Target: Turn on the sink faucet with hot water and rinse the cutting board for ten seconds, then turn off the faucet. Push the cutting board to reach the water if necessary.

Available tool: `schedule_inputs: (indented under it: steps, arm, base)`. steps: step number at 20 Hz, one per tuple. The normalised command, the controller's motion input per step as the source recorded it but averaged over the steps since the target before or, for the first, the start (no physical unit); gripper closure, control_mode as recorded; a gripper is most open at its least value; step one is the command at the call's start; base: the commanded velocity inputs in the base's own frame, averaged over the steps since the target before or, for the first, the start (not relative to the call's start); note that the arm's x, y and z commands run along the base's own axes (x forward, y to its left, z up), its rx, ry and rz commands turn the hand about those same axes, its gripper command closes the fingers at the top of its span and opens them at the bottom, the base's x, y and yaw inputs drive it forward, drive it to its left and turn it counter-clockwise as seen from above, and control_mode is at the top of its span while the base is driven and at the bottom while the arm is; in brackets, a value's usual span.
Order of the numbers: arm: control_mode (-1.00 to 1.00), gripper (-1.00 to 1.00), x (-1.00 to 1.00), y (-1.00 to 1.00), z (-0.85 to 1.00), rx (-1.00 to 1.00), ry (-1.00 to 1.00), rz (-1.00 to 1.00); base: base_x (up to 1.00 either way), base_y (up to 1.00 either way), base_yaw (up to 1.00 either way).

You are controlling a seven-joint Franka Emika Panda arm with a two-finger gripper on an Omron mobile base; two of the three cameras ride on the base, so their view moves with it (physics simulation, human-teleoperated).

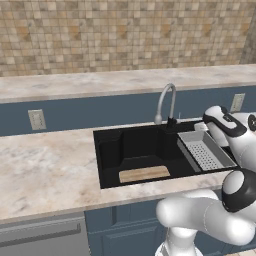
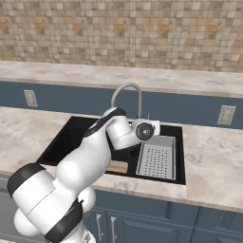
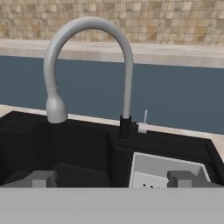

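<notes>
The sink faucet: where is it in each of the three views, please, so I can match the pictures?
Left base view: the sink faucet is right of centre, at the back rim of the sink.
Right base view: centre, arching above the white arm.
Hand view: large, centre-left, its spout curving down to the left.
Shared landmark: the grey perforated tray, right of the faucet base.

Cutting board (image 2: 118, 166) mostly hidden behind arm; drain tray (image 3: 166, 168) cut off below.

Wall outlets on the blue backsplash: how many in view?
2. One outlet on the blue wall left of the sink, one outlet right of the faucet. The arm may hide others.
</notes>
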Motion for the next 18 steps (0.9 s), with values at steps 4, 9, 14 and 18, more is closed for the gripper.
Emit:
schedule_inputs:
  steps: [4, 9, 14, 18]
  arm:
    - [-1.0, -1.0, 0.0, 0.0, -0.02, 0.0, 0.0, 0.0]
    - [-1.0, -1.0, 0.0, 0.0, -0.02, 0.0, 0.0, 0.0]
    - [-1.0, -1.0, 0.0, 0.0, 0.0, 0.0, 0.0, 0.0]
    - [-1.0, -1.0, 0.02, 0.0, 0.0, 0.0, 0.0, 0.0]
  base:
    - [0.0, 0.0, 0.0]
    - [0.0, 0.0, 0.0]
    - [0.0, 0.0, 0.0]
    - [0.0, 0.0, 0.0]
